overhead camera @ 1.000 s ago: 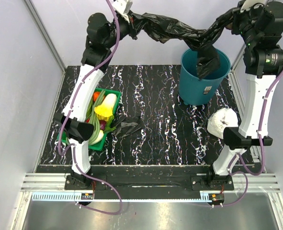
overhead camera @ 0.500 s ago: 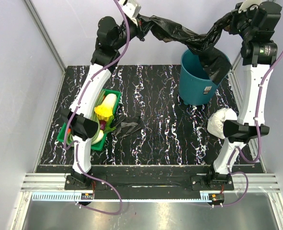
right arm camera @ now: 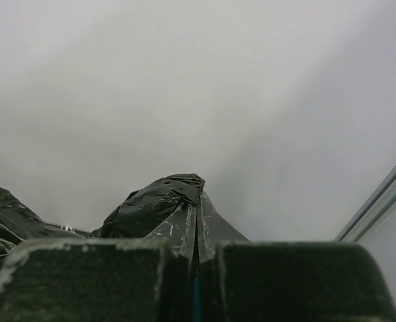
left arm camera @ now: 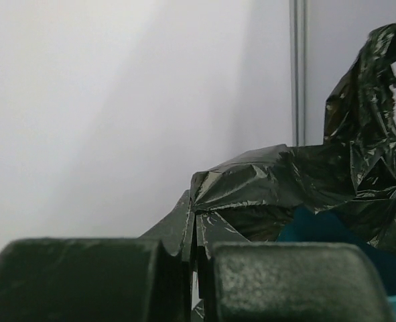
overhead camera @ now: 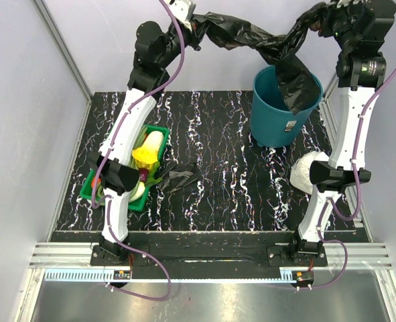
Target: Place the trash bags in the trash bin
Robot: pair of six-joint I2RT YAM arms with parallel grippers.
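A big black trash bag point(overhead camera: 251, 40) is stretched high in the air between both grippers. My left gripper point(overhead camera: 196, 25) is shut on its left end and my right gripper point(overhead camera: 320, 19) on its right end. The bag's loose end point(overhead camera: 297, 84) hangs over the right half of the round teal trash bin point(overhead camera: 271, 117) at the back right. A second, small folded trash bag point(overhead camera: 181, 176) lies on the table's middle left. In the left wrist view the gripper point(left arm camera: 196, 282) pinches film point(left arm camera: 285, 181), with the bin point(left arm camera: 318, 231) behind. My right gripper point(right arm camera: 196, 282) pinches film point(right arm camera: 157, 204) too.
A shallow green tray point(overhead camera: 159, 131) with vegetables stands on the left of the dark marbled table point(overhead camera: 224, 201), under the left arm. A crumpled white bundle point(overhead camera: 310, 168) lies at the right, by the right arm. Pale walls enclose the back and sides.
Both grippers still hold the bag high; the left one has moved right, toward the bin. The hanging end has swung from the bin's middle to its right side.
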